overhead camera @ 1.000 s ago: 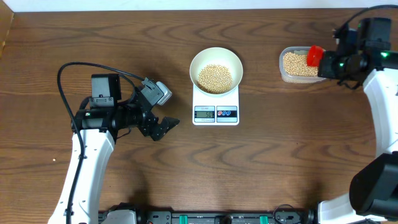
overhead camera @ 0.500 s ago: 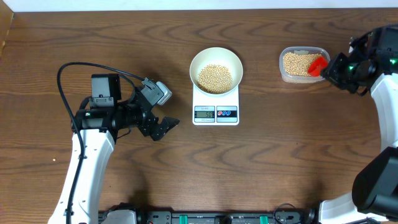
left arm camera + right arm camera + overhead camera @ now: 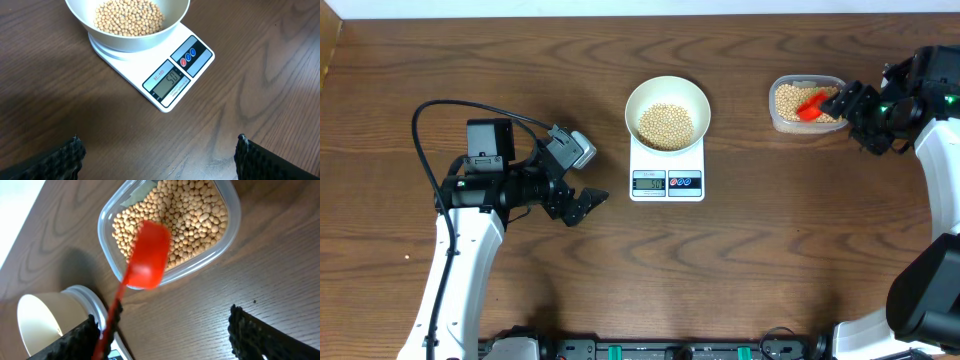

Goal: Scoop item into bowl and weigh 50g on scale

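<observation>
The scale (image 3: 172, 80) reads 50, so weighing seems done. The right gripper (image 3: 165, 326) is open beside the red scoop (image 3: 149, 255) over the far-right tub (image 3: 231, 217). It should next retreat without adding anything. The left gripper (image 3: 159, 145) is open and empty.

A dark brown wooden table (image 3: 770, 250) fills almost every view, its grain running in long wavy bands along its length, with a few small pale specks. Along the far edge runs a thin white strip (image 3: 620, 7) (wall or floor, it cannot be told which), and the same white shows past the table's edge in the right wrist view (image 3: 15, 210). At the far left corner lies a paler brown band (image 3: 328, 50). The light is soft and even, shadows are faint and blurred, and the wood has a dull sheen.
</observation>
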`<action>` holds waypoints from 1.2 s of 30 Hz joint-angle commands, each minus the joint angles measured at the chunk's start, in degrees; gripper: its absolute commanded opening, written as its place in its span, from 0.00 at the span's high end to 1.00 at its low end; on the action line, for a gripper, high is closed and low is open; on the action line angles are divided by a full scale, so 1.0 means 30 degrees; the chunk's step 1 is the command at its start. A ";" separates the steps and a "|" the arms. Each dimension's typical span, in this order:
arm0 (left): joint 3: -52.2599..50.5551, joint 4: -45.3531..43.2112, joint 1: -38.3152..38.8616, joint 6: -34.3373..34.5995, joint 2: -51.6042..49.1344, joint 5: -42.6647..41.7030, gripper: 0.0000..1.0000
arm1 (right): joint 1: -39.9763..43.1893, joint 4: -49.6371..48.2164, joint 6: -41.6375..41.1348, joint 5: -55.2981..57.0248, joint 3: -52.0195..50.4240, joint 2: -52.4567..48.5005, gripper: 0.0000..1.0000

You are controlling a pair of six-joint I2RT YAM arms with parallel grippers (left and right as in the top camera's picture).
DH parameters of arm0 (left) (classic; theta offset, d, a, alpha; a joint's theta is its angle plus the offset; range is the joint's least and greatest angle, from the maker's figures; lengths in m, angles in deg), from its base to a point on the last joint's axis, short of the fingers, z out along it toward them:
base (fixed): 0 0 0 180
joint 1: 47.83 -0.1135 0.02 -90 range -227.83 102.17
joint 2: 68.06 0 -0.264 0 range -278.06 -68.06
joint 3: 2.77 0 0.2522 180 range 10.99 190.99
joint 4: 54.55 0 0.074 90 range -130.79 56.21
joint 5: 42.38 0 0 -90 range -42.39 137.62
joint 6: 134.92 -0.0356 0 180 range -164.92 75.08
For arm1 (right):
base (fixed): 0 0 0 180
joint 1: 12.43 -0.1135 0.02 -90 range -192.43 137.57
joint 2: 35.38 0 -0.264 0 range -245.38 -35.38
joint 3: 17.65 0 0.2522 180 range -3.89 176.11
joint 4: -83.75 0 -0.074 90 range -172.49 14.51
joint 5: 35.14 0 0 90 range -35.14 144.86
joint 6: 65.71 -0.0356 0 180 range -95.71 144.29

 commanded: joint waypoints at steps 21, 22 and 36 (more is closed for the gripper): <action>-0.0036 0.0058 0.0058 0.0015 0.0029 -0.0306 0.02 | 0.0066 0.0197 0.1129 0.4473 -0.0867 -0.0102 0.01; -0.0036 0.0058 0.0058 0.0015 0.0036 -0.0306 0.02 | 0.0066 0.0204 0.1173 0.4473 -0.0940 -0.0102 0.01; -0.0036 0.0058 0.0058 0.0015 0.0029 -0.0306 0.02 | 0.0328 -0.0306 0.1603 0.2659 -0.1078 -0.0102 0.01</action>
